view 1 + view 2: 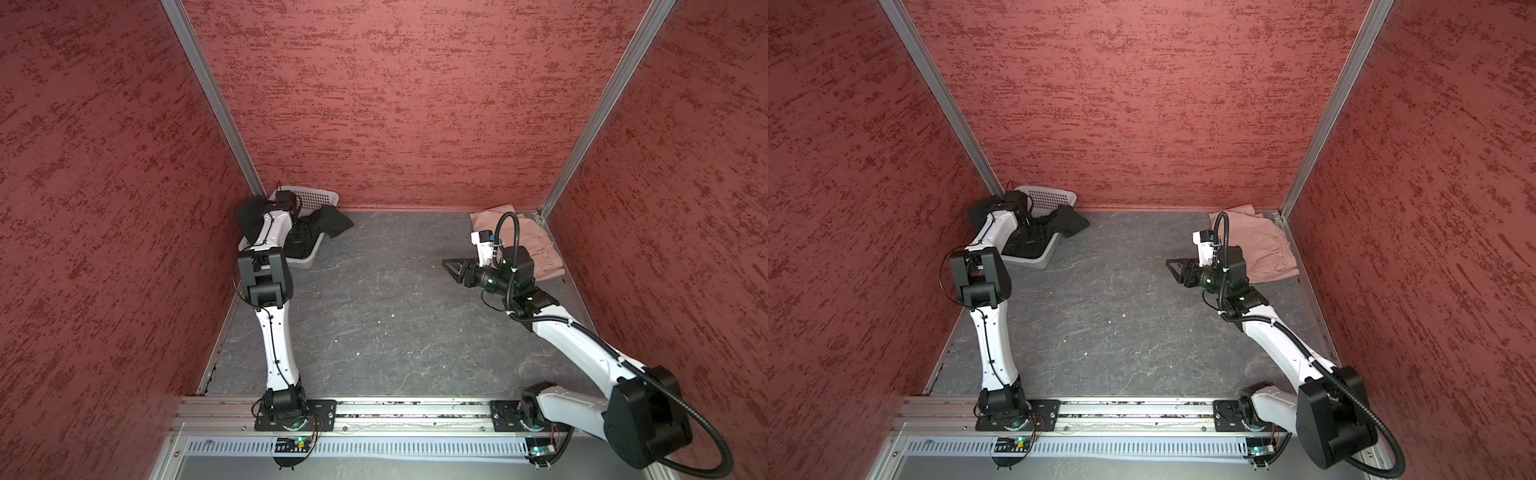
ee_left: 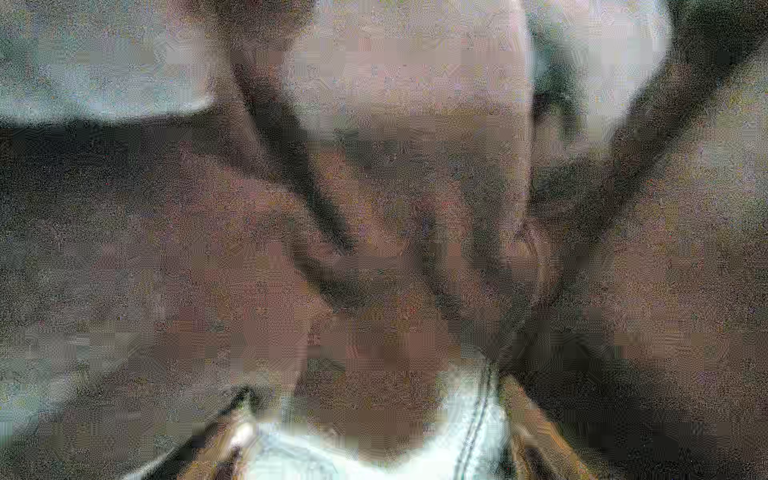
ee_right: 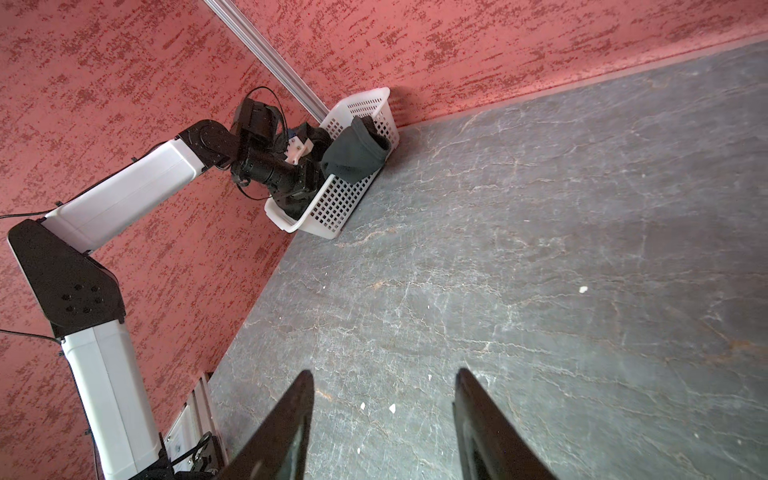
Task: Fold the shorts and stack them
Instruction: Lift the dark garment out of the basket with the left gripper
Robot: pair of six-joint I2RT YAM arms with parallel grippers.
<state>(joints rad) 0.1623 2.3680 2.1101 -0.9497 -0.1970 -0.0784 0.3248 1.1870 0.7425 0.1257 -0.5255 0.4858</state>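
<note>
Black shorts (image 1: pixel 332 220) slumped in white basket (image 1: pixel 309 195), right at left gripper (image 3: pixel 296 195), its jaw state unreadable; right gripper (image 3: pixel 382 376), spread and empty, hovers well apart.

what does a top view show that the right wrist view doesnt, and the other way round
Only a top view: the pink shorts, lying in the far right corner behind the right arm.
Only the right wrist view: a look straight along the right end effector, its fingers apart with only bare table between them.
Both: the white basket in the far left corner, the black shorts draped over its rim, and the left arm reaching into it.
</note>
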